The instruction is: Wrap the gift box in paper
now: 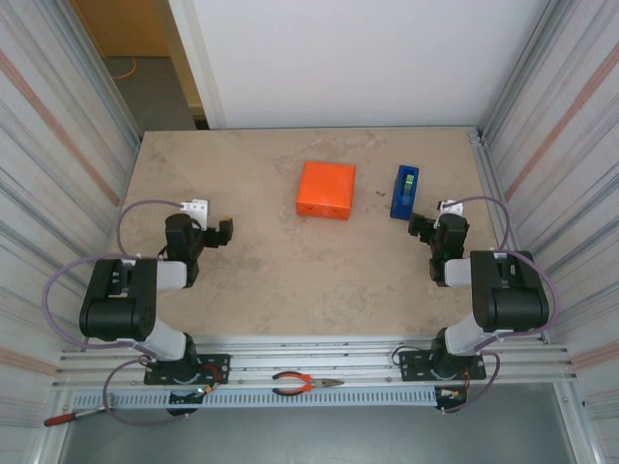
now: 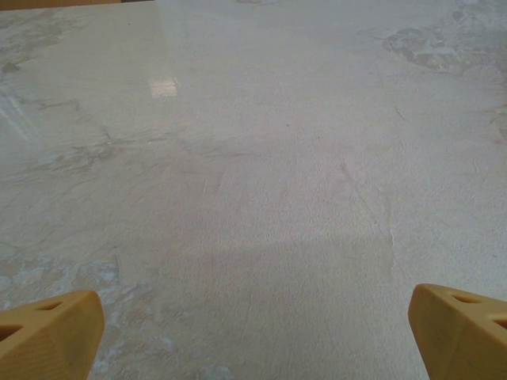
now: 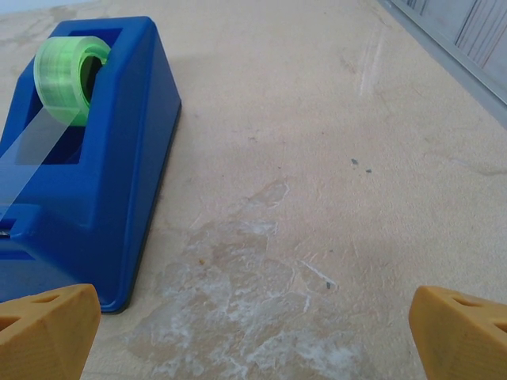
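Top external: orange gift box (image 1: pixel 325 189) mid-table; left gripper (image 2: pixel 255 317) apart; right gripper (image 3: pixel 253 317) apart near tape dispenser (image 3: pixel 87 174)

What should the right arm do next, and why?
Probably ease the right gripper forward-left to the tape dispenser. The gripper's jaws stand open and empty, the green tape roll has a strip drawn out, and the orange-covered gift box sits beside the dispenser.

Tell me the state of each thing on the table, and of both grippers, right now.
Gift box: wrapped in orange paper, flat on the table, clear of both grippers.
Tape dispenser: upright, green roll loaded, strip drawn forward from it.
Left gripper: open, holding nothing.
Right gripper: open, holding nothing, beside the tape dispenser.
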